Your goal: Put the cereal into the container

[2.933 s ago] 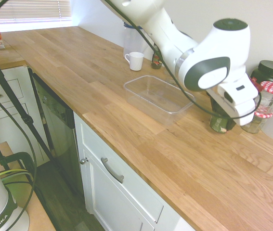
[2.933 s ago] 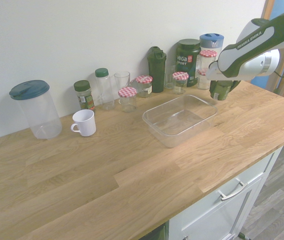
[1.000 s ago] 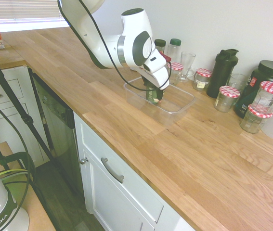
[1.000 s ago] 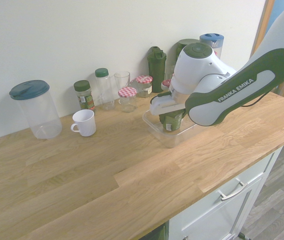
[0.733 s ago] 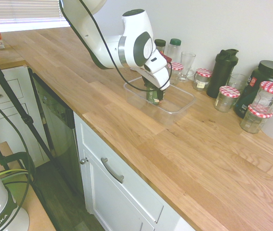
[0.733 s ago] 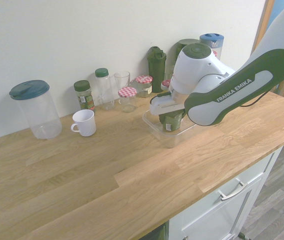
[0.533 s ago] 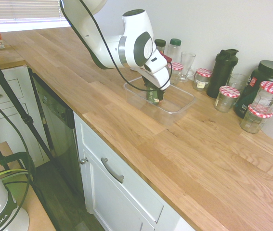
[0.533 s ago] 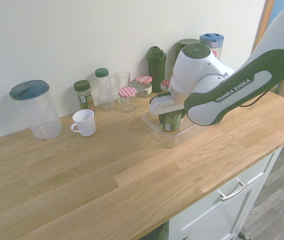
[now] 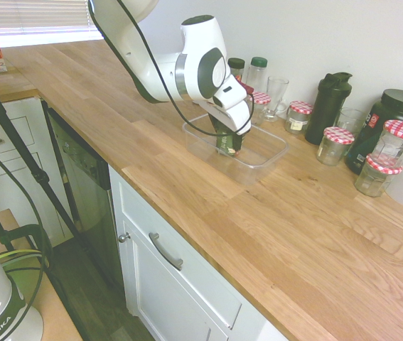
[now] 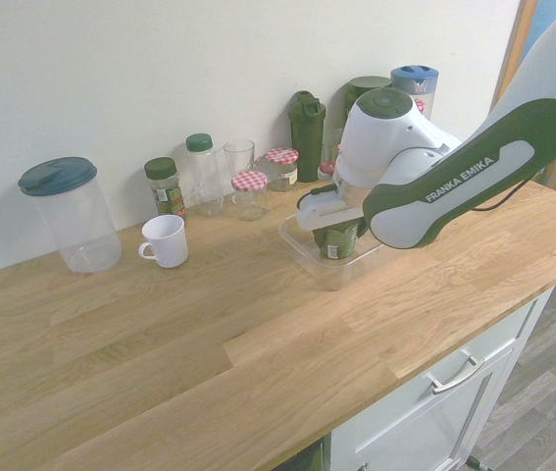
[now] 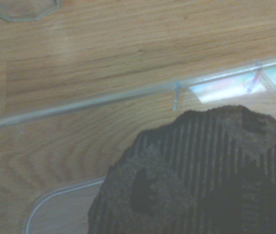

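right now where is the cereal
The cereal sits inside the container, in the gripper, just in front of the checked-lid jars along the wall.

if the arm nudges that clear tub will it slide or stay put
Probably slides: the container looks thin, clear and shallow, so likely light, and it sits on smooth wood. Its walls may flex. The cereal, low inside it in the gripper, could add some weight once released.
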